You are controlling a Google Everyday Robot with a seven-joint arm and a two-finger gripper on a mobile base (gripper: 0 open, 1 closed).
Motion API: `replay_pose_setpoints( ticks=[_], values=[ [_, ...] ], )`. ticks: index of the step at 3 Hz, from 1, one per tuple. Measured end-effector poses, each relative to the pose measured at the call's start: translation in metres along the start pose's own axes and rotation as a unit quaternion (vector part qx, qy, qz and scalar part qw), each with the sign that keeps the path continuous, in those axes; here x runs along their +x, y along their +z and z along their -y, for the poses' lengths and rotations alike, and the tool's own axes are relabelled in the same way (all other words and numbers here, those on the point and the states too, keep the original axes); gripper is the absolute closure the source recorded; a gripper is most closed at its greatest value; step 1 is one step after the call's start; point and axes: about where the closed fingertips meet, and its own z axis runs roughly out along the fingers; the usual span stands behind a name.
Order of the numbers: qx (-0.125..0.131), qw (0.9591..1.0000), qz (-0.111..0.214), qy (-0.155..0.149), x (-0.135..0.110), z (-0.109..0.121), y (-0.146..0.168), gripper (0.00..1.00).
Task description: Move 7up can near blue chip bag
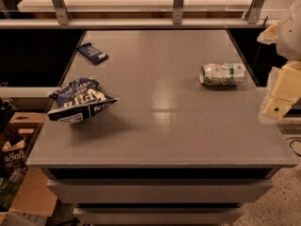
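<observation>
The 7up can (222,74) lies on its side at the right of the grey table (164,126), white-silver with green markings, its open end facing left. The blue chip bag (81,100) sits crumpled at the table's left edge, dark blue with white lettering and a white strip. The gripper (280,98) shows as cream-coloured parts at the right frame edge, beyond the table's right side and to the right of the can, apart from it.
A smaller flat dark blue packet (92,53) lies at the table's back left. Cardboard boxes (19,173) stand on the floor at the left. A railing with metal posts (178,6) runs behind the table. Drawers (160,192) sit under the tabletop.
</observation>
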Motion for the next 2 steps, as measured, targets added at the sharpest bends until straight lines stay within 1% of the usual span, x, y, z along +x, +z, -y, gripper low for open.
replay_pose_setpoints(
  ticks=[1, 2],
  values=[
    [0.0, 1.0, 0.0, 0.0, 0.0, 0.0, 0.0, 0.0],
    [0.007, 0.9999, 0.001, -0.013, -0.0005, 0.0036, -0.001, 0.0]
  ],
)
